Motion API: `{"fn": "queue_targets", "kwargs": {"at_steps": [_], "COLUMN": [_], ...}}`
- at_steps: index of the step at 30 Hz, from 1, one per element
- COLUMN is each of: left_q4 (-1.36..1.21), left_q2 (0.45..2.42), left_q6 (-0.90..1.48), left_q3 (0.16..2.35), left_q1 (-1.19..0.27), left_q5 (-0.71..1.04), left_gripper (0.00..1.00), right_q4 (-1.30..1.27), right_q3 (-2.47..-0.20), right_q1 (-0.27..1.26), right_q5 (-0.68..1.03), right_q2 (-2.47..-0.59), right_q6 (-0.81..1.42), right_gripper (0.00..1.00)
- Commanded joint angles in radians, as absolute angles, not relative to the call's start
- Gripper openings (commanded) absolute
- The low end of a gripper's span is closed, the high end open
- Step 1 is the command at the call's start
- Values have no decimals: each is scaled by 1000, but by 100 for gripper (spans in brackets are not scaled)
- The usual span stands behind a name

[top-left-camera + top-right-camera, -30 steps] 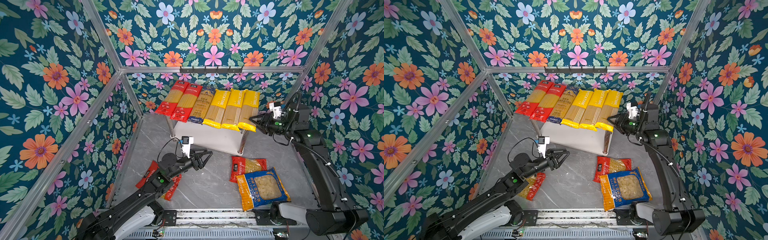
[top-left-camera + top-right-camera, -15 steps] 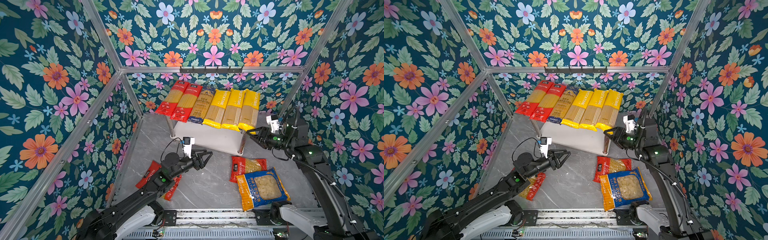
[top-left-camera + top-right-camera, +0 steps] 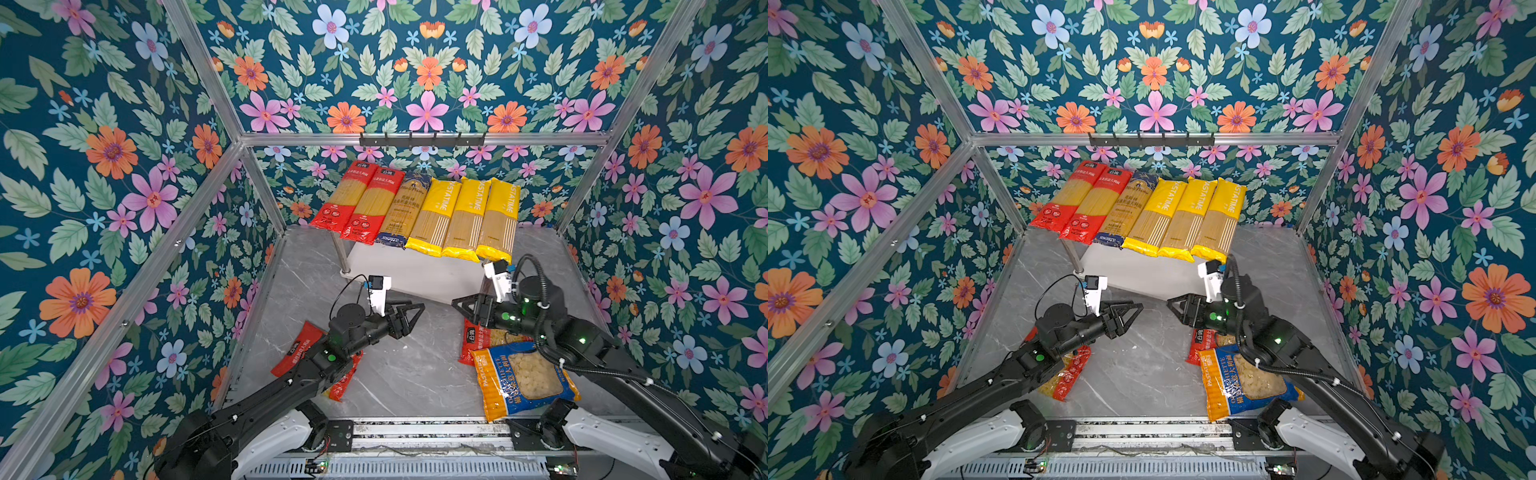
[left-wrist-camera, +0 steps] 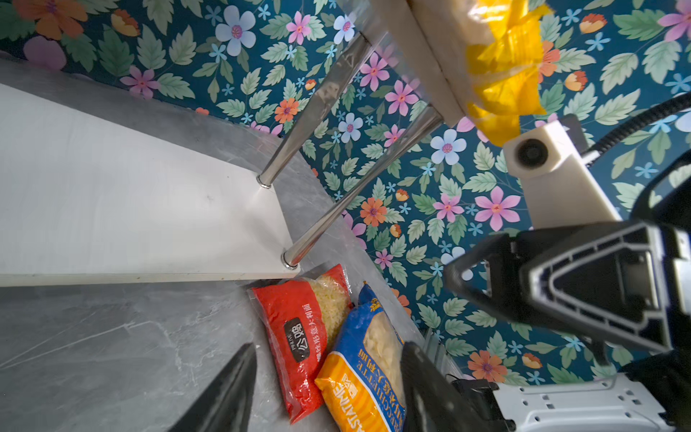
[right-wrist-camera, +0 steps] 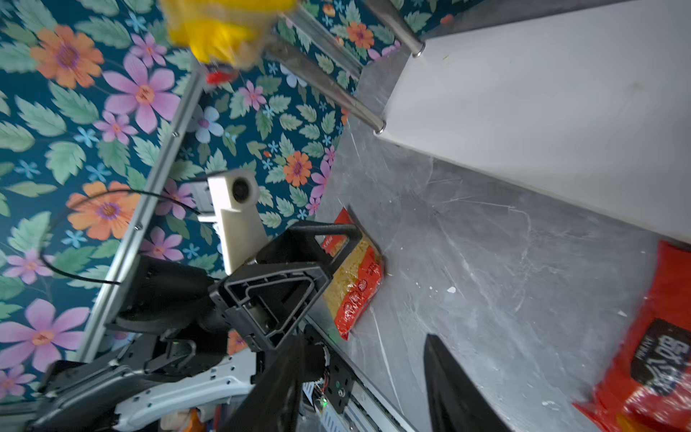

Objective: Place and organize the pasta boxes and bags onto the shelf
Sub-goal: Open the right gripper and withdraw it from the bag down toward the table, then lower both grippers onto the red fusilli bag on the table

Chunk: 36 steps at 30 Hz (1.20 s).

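Six long spaghetti packs lie side by side on the top of the white shelf point(image 3: 415, 274) point(image 3: 1142, 270): two red point(image 3: 357, 203), one navy-gold point(image 3: 405, 210), three yellow PASTATIME point(image 3: 465, 216). On the floor lie a red macaroni bag point(image 3: 299, 351) point(image 5: 355, 284) under the left arm, another red macaroni bag point(image 3: 473, 336) point(image 4: 299, 336), and a blue-orange shells bag point(image 3: 523, 378) point(image 4: 366, 366) overlapping it. My left gripper point(image 3: 415, 309) point(image 4: 329, 353) and right gripper point(image 3: 459, 305) point(image 5: 364, 338) face each other in front of the shelf, both open and empty.
A black hook rail point(image 3: 422, 140) hangs on the back frame above the shelf. Floral walls with aluminium posts close in the grey marble floor point(image 3: 399, 374). The shelf's lower tier point(image 4: 131, 217) holds nothing. Chrome legs point(image 4: 336, 209) stand at its corners.
My right gripper has left the rightmost yellow pack on the shelf top, come down in front of the shelf and opened wider. The left gripper has barely moved.
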<state>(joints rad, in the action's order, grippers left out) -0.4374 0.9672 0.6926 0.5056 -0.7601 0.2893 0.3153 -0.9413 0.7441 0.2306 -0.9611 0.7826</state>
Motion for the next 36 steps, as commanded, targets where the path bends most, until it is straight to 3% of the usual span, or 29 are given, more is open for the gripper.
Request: {"fn": "queue_targets", "kwargs": {"at_steps": [1, 5, 14, 36], "left_q4": [-302, -145, -50, 329], "left_q2": [968, 963, 974, 730], "left_q6": [658, 646, 743, 853], "left_q3": [514, 499, 394, 390], "left_q1": [-760, -761, -759, -688], "left_q5": [183, 36, -106, -424], "left_gripper": [64, 64, 64, 65], "right_q4": [186, 102, -49, -156], "right_q3": [-913, -869, -817, -1087], "right_q1": [812, 852, 905, 1045], "right_q5": [109, 81, 77, 241], "right_q2": [-1025, -1119, -1358, -1840], "right_q6": [766, 762, 830, 879], "right_gripper": [53, 53, 51, 51]}}
